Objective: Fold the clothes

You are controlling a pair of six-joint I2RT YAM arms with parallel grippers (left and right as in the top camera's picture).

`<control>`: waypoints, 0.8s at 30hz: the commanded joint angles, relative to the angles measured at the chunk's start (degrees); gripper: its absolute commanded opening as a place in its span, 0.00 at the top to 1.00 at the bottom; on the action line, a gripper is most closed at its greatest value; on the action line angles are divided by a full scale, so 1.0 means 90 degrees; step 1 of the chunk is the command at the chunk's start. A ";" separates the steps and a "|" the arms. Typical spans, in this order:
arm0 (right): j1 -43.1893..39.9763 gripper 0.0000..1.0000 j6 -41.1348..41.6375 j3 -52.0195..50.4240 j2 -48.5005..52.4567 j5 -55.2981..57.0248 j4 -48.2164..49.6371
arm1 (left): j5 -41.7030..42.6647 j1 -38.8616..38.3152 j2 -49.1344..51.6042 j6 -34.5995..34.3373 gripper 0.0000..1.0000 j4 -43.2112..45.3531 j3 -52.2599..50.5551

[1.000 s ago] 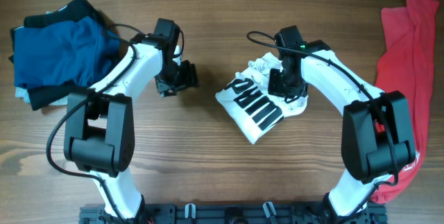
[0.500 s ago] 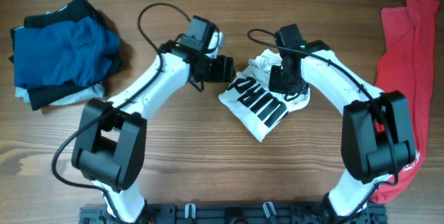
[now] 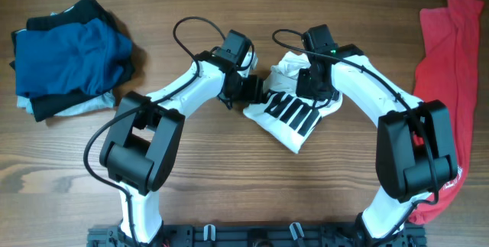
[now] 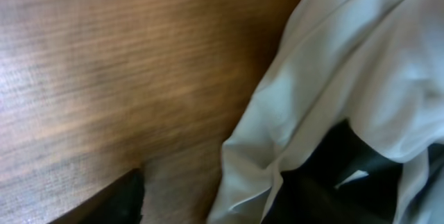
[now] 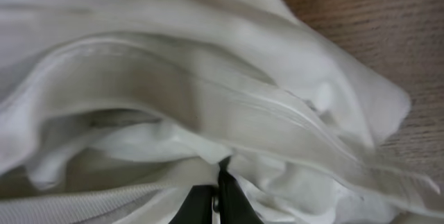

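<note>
White T-shirt [image 3: 284, 131], bunched, creased; black bar print [image 3: 294, 112] up, on table [image 3: 229, 190]

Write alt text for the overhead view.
Both arms meet at a crumpled white T-shirt with black bars at centre, left gripper at its left edge, right gripper on top. Folded blue and black garments lie far left, a red shirt far right.

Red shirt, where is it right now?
In the overhead view, the red shirt lies along the right edge of the table, just outside the right arm.
</note>
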 commanded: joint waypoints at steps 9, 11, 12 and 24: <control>0.0015 0.96 -0.1056 -0.0007 0.0061 0.1115 0.0845 | 0.0075 -0.0158 0.0075 -0.0257 0.59 -0.1557 -0.0019; 0.0015 0.95 -0.1197 -0.0007 0.0061 0.1115 0.0869 | 0.0075 -0.0245 0.0073 -0.0257 0.62 -0.1705 -0.0019; 0.0015 0.94 -0.1214 -0.0007 0.0058 0.1115 0.0865 | 0.0068 -0.0282 0.0070 -0.0255 0.63 -0.1744 -0.0017; 0.0015 0.79 -0.1426 -0.0005 -0.1251 0.1117 0.0712 | -0.1171 0.0039 -0.1253 -0.0372 0.46 -0.0631 -0.0015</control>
